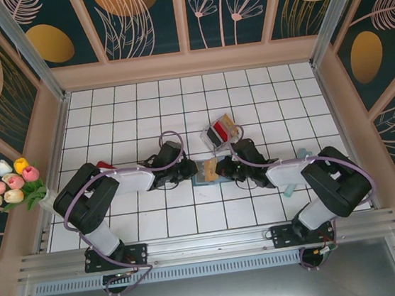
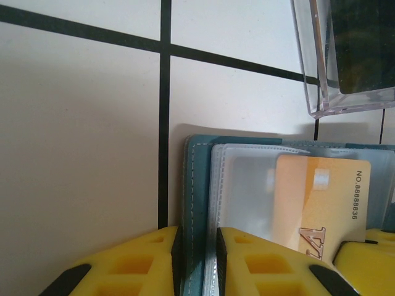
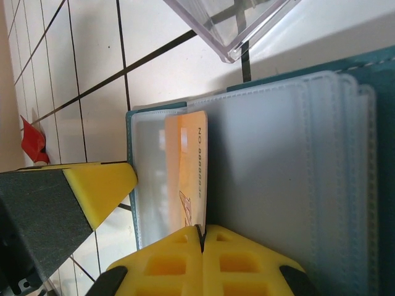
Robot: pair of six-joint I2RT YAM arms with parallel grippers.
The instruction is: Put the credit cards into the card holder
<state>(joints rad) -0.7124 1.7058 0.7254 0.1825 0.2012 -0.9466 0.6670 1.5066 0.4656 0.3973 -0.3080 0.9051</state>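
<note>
- Teal holder (image 2: pixel 197 179) lies open on the table (image 2: pixel 80 135), between our grippers.
- Our left gripper (image 2: pixel 197 243) clamps its cover edge.
- Our right gripper (image 3: pixel 202 237) pinches the tan card (image 3: pixel 188 160), set against the clear sleeves (image 3: pixel 265 179).

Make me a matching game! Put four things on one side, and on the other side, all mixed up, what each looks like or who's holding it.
Things:
1. tan card
2. card holder
3. rack
4. tulips

Clues:
A. see-through
B. cover pinched by the left gripper
C. pink, white and yellow
D. pinched in the right gripper

Pairs: 1-D, 2-B, 3-A, 4-C
</note>
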